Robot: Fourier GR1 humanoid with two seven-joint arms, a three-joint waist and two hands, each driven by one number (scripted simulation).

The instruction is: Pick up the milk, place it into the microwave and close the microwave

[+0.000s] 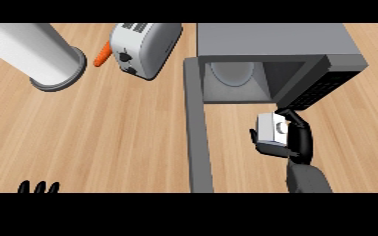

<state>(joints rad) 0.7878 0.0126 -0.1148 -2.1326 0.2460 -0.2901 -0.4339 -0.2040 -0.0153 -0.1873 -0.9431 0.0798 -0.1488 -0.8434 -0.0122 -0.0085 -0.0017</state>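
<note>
The milk carton (272,129) is enclosed by the right hand (294,139), its fingers (298,122) curled round it. It is held before the open microwave (295,50)

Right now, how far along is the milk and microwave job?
Picked up: the right robot hand is curled round the milk, just in front of the open microwave. Left: set it inside, then swing the door shut. The left robot hand rests at the lower edge.
</note>
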